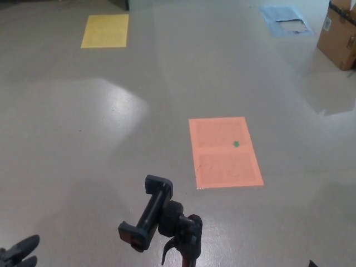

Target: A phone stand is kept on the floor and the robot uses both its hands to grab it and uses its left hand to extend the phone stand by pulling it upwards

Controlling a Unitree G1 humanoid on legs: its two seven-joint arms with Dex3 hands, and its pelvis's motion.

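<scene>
Two grasps were not yet made: the left robot hand (19, 250) hung open and empty, well left of the stand (161, 222); the right's state could not be told.

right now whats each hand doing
left hand: open, fingers apart, holding nothing
right hand: only a dark sliver at the bottom edge, cannot tell

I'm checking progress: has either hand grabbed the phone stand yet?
No: the left hand is only entering at the bottom left corner, well apart from the phone stand, and nothing touches the stand.
</scene>
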